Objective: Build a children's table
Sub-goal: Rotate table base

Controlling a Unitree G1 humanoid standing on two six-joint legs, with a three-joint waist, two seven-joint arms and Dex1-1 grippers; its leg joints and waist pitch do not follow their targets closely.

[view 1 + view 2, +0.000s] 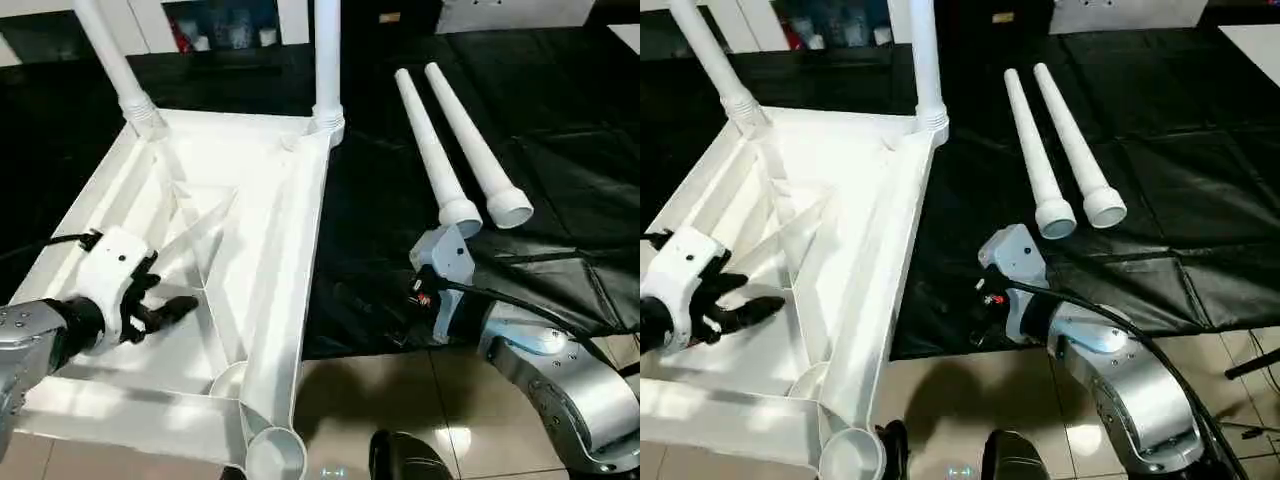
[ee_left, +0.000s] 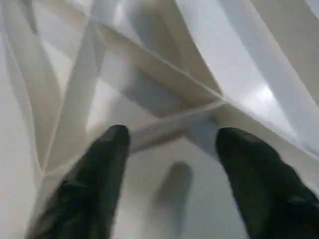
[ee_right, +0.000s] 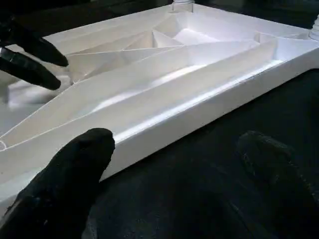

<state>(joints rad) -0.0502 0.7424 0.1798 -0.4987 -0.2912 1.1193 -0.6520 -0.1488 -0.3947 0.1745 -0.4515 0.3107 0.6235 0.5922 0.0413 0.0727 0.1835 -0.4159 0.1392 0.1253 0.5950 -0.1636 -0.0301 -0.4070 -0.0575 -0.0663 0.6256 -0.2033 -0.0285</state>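
- Nearest the camera: the empty round corner socket (image 1: 275,447) of the table top (image 1: 200,240), which lies upside down on the black mat (image 1: 540,150) with its ribs facing up so that legs can be pushed in from above.
- My left gripper (image 1: 165,305) hangs over the ribbed underside near that socket's end of the top, fingers (image 2: 102,164) spread, pinching nothing; I judge it is placed there to steady the top.
- My right gripper (image 3: 169,169) sits just outside the top's long edge, over the mat, fingers spread wide and empty, pointing towards that edge.
- Two legs (image 1: 328,60) already stand upright in the sockets at the far end of the top.
- Two loose legs (image 1: 432,150) lie side by side on the mat, beyond my right gripper and well apart from the top, wide ends towards me.
- Judgement: half the legs are fitted; the next step is probably to pick up a loose leg for a near socket.
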